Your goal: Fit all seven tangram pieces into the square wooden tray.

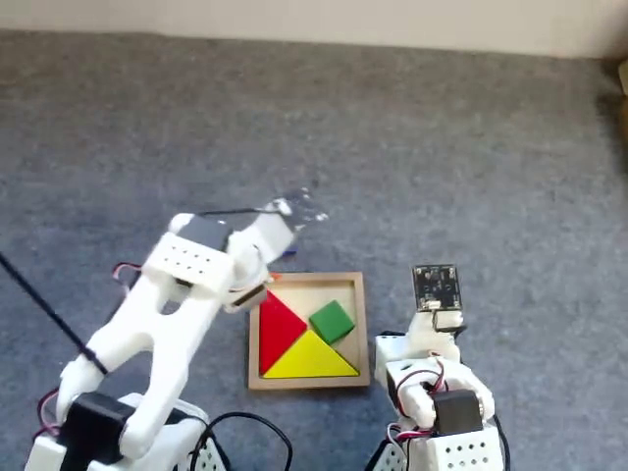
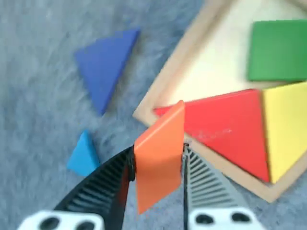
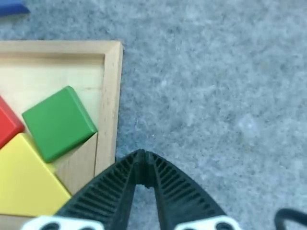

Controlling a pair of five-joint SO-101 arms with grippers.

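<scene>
The square wooden tray (image 1: 308,378) lies between the arms and holds a red triangle (image 1: 277,325), a yellow triangle (image 1: 309,357) and a green square (image 1: 333,320). My left gripper (image 2: 158,152) is shut on an orange piece (image 2: 160,158), tilted just above the tray's corner rim (image 2: 158,98) beside the red triangle (image 2: 225,129). A dark blue triangle (image 2: 105,67) and a small light blue triangle (image 2: 84,153) lie on the carpet outside the tray. My right gripper (image 3: 144,167) is shut and empty, over carpet just beside the tray's rim (image 3: 112,96), near the green square (image 3: 60,122).
Grey carpet (image 1: 442,147) covers the whole surface, open beyond and to both sides of the tray. The right arm (image 1: 432,388) sits folded close to the tray's right side. Cables (image 1: 240,422) trail at the arm bases.
</scene>
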